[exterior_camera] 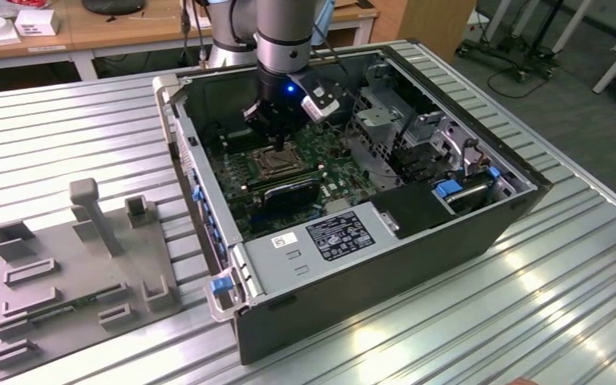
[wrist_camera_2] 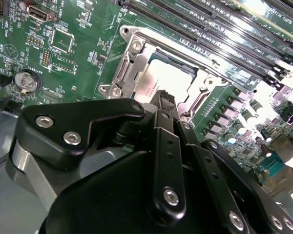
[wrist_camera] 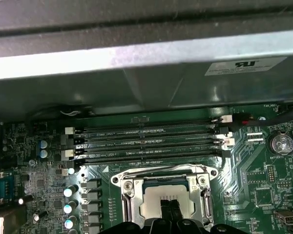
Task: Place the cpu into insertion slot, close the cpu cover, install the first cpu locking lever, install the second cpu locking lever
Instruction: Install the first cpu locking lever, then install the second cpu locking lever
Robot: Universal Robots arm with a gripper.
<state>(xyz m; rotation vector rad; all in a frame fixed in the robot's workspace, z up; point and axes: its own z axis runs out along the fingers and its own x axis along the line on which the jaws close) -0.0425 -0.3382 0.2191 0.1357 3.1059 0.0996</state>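
1. Landmark: open black desktop computer case (exterior_camera: 394, 265) lying on its side on the ribbed metal table (exterior_camera: 62, 136). Everything below is placed relative to it.
2. Grey robot arm (exterior_camera: 285, 36) reaches down into the case; black gripper (exterior_camera: 277, 146) sits low over the green motherboard (exterior_camera: 324, 164), directly above the socket area.
3. Gripper state: in the second wrist view the black fingers (wrist_camera_2: 162, 146) run side by side, pressed together with no visible gap, tips (wrist_camera_2: 165, 96) meeting at the chip's top face. The first wrist view shows the same: gripper (wrist_camera: 170, 204) with tips joined, down on the chip. Nothing visibly pinched between them; looks like tip contact with the surface, though I can't confirm touch versus a hair above.
4. Small flat square cpu with silvery-grey metal top (wrist_camera_2: 158, 78) is inside the case, seated in the square black-framed insertion slot (wrist_camera_2: 185, 66) on the motherboard. Also seen in the first wrist view, cpu (wrist_camera: 154, 202).
5. Thin silvery metal cpu cover frame (wrist_camera_2: 136, 61) lies flat around the chip, its cut-out exposing the chip's top. In the first wrist view the cover (wrist_camera: 205, 197) borders the chip on both sides.
6. Locking levers: cannot make out their position.
7. Four long black memory slots (wrist_camera: 146, 141) run just beside the socket, between it and the case's metal wall (wrist_camera: 136, 53).
8. Outside the case, on the exterior view's left, a grey plastic fixture tray (exterior_camera: 78, 281) rests on the table, well apart.
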